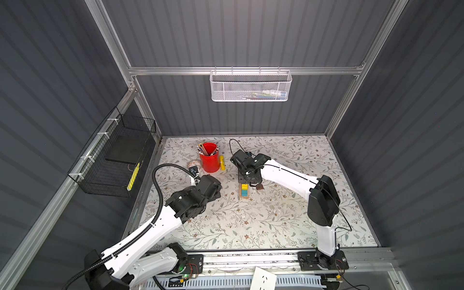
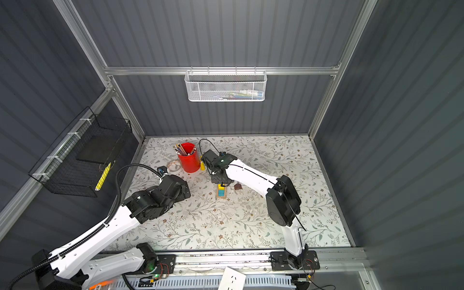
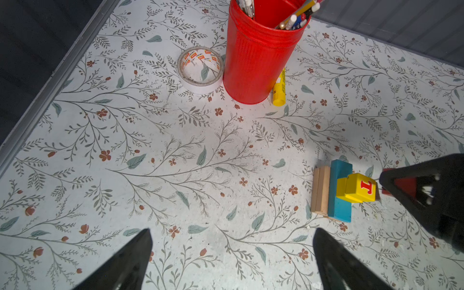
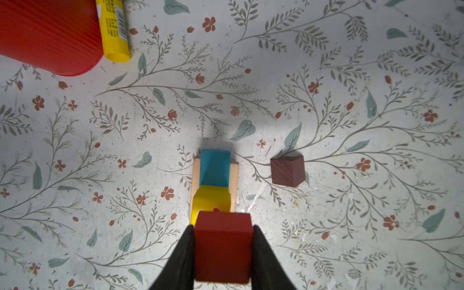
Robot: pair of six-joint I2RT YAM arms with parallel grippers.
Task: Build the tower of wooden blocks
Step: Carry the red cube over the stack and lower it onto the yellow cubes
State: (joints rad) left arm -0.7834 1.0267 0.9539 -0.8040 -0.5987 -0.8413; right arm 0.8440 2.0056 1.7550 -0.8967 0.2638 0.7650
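The right tool (image 4: pixel 223 227) pinched a red cube (image 4: pixel 223 248) close to a yellow cube (image 4: pixel 211 198) atop the blue plank (image 4: pixel 215 167) (left tool (image 3: pixel 232 233) gaped wide, empty).

Half the yellow cube (image 4: pixel 211 199) behind the red cube (image 4: pixel 223 247)

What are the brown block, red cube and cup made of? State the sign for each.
The brown block is wood with a dark matte stain: grain lines show. The red cube is likely painted wood: smooth opaque coat, no grain visible. The cup is glossy red with fine ribbing and a rolled rim: painted metal or plastic, cannot tell.
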